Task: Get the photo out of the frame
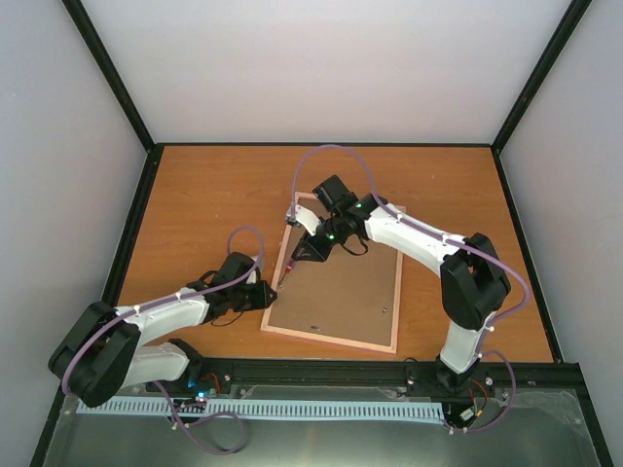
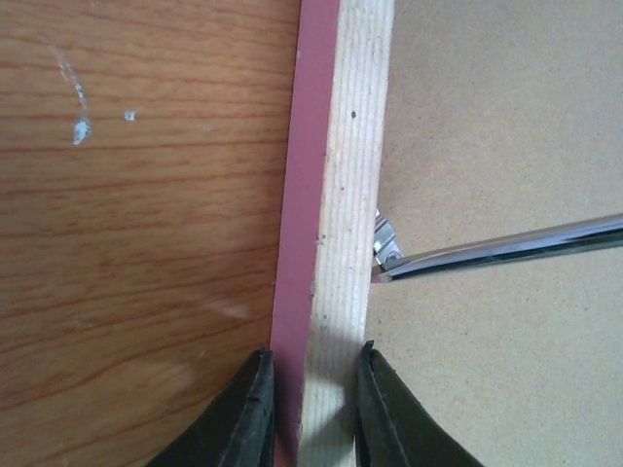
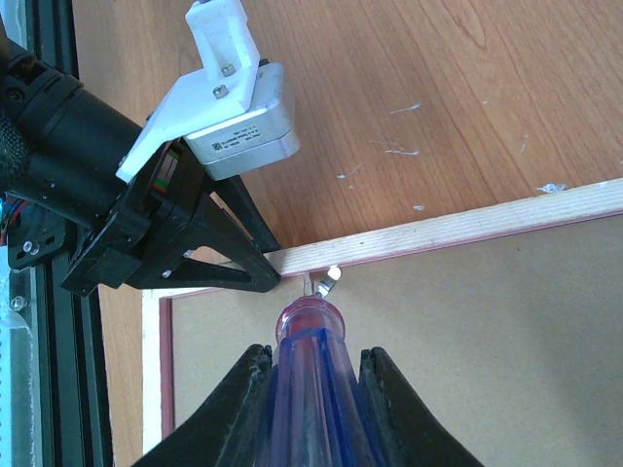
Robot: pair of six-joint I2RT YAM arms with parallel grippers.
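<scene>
Top external view: an orange-brown wooden table [image 1: 214,195] is enclosed by pale walls [image 1: 321,68] and black corner posts [image 1: 115,83]. The frame [image 1: 326,340] lies face down towards the near edge. Its pink rim and pale wood edging surround a brown hardboard panel [image 1: 341,292] seated in it. The left gripper [image 2: 315,350] is clenched on the frame's left rail, one finger on each side. The right gripper [image 3: 316,352] is grasping a screwdriver [image 3: 310,331] by its translucent handle. The tip meets a small metal tab [image 2: 386,248], seemingly a retaining clip, at that rail's inner edge.
</scene>
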